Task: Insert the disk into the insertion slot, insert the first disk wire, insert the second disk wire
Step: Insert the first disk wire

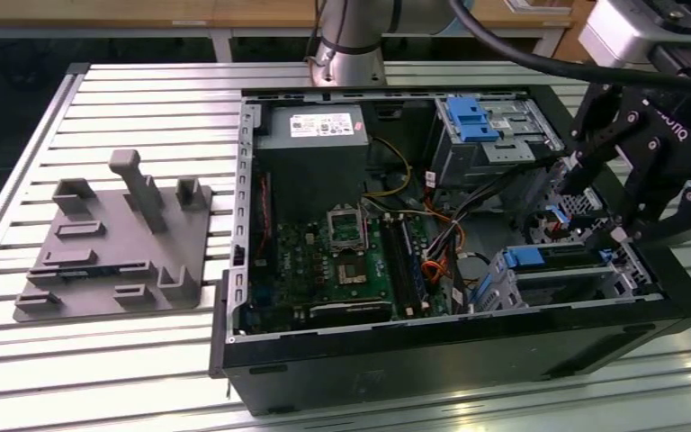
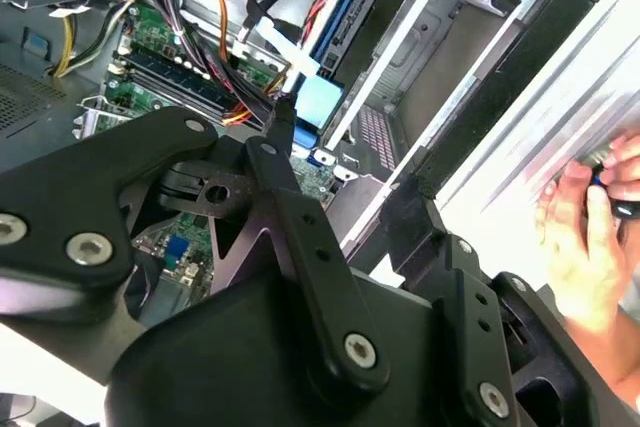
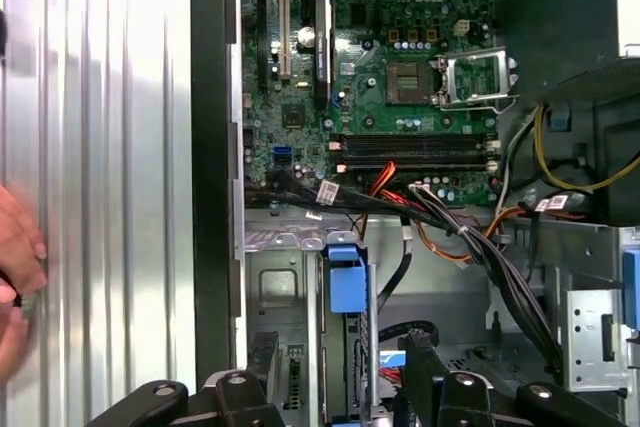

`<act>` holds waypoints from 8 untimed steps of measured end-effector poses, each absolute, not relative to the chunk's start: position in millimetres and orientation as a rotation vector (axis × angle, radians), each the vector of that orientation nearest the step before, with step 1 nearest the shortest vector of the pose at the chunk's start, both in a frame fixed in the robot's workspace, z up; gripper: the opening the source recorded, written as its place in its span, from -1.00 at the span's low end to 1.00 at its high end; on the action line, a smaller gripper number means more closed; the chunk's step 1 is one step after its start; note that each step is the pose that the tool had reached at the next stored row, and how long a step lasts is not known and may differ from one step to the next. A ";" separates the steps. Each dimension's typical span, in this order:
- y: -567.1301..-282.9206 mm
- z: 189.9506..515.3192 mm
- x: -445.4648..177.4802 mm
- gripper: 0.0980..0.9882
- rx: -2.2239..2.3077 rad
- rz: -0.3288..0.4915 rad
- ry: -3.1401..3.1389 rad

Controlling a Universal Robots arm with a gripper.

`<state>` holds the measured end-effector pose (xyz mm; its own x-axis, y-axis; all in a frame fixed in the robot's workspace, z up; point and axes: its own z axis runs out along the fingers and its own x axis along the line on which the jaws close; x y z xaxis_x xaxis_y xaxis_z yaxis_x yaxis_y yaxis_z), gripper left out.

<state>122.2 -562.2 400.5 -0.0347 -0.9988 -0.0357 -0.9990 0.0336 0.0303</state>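
1. Slatted table (image 1: pixel 141 360) carried the computer case (image 1: pixel 442 351), laid on its side with the open side up, likely so the gripper could reach in from above.
2. Gripper (image 1: pixel 622 225) hung over the case's corner at the exterior view's right, fingers spread, gripping nothing.
3. Insertion slot (image 3: pixel 285 292) sat in that corner. The disk (image 3: pixel 343 282) was inside it, blue frame end showing.
4. A person's hand (image 3: pixel 15 277) was outside the case, over the table.

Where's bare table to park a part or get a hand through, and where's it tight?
Bare: table slats behind the grey fixture, and the strip in front of it up to the case. Crowded: inside the case by the drive cage, where cables bunch beside the gripper. A hand is on the slats beside that end.
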 end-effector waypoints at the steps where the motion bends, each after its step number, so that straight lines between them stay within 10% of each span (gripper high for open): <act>1: -560.0 400.2 122.2 0.16 -2.186 0.057 2.263; 8: -539.7 397.1 122.1 0.16 -2.228 -0.054 2.310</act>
